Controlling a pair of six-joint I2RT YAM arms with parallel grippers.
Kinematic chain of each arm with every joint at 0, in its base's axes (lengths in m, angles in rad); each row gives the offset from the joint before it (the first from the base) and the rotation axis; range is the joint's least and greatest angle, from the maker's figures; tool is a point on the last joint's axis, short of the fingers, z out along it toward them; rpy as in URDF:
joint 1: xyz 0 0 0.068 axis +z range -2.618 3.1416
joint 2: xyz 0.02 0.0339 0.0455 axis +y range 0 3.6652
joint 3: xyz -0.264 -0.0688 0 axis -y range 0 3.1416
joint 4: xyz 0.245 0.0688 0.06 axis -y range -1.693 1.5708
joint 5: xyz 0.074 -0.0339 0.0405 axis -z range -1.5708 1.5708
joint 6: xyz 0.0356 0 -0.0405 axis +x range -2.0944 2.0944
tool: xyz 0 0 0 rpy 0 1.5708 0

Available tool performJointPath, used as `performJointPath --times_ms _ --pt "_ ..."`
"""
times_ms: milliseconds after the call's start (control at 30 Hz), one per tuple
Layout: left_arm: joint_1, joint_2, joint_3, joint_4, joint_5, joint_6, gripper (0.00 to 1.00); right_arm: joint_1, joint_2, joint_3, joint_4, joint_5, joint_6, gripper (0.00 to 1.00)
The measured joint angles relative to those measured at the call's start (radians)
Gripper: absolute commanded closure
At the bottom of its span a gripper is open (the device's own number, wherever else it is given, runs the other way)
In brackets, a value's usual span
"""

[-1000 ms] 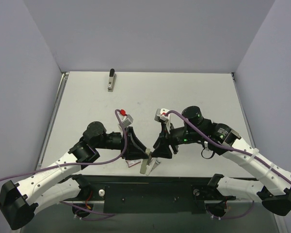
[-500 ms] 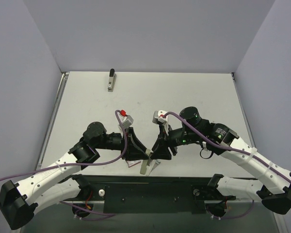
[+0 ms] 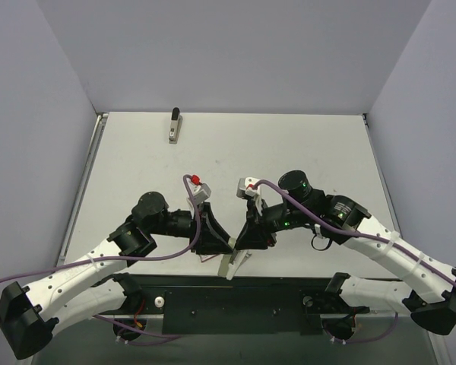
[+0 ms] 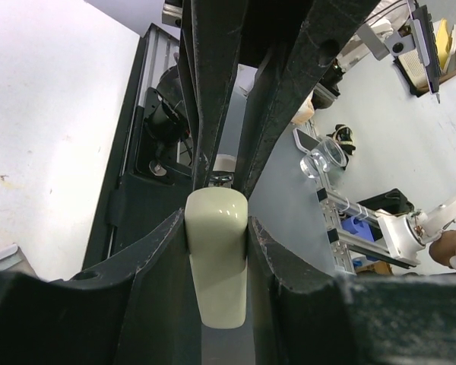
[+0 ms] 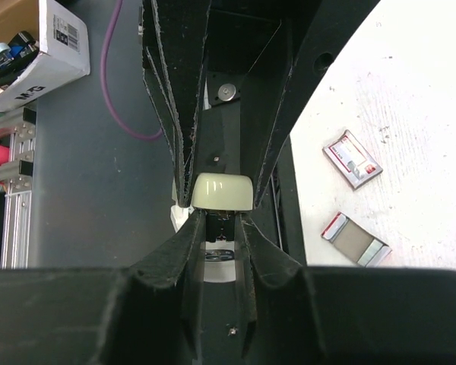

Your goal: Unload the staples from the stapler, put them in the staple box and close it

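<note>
A cream-topped stapler with a white base [image 3: 232, 264] hangs between my two grippers at the table's near edge. My left gripper [image 3: 225, 247] is shut on its cream top [image 4: 216, 266]. My right gripper [image 3: 242, 245] faces it and is shut on the black and white lower part [image 5: 222, 228], just under the cream cap [image 5: 222, 192]. Each wrist view looks past its own jaws onto the other gripper's fingers. A second slim silvery-beige stapler with a black end [image 3: 174, 125] lies at the far left of the table. No staples show.
A small red-and-white box [image 5: 353, 158] and a small grey box with a red end [image 5: 355, 239] lie on the table near the front edge, right beside the grippers. The black base rail [image 3: 235, 300] runs just below the held stapler.
Both grippers have shifted a little toward the near edge and closer together, carrying the cream stapler slightly lower. The far stapler has not moved.
</note>
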Motion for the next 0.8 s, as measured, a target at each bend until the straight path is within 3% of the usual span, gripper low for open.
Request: performJointPath --times_ms 233,367,533,667,800 --pt "-0.012 -0.001 0.000 -0.027 -0.007 0.006 1.00 0.018 -0.058 -0.079 0.069 0.019 0.010 1.00" --pt "-0.025 -0.022 0.000 -0.048 -0.046 0.017 1.00 0.027 -0.157 -0.196 0.195 0.056 0.057 1.00" --pt "-0.016 -0.097 0.000 -0.092 -0.100 0.024 1.00 0.032 -0.312 -0.349 0.195 0.084 0.132 1.00" --pt "-0.015 -0.118 0.000 -0.088 -0.136 0.024 1.00 0.038 -0.347 -0.387 0.189 0.096 0.174 1.00" --pt "-0.015 -0.100 0.000 -0.089 -0.149 0.024 1.00 0.039 -0.333 -0.383 0.193 0.117 0.202 0.86"
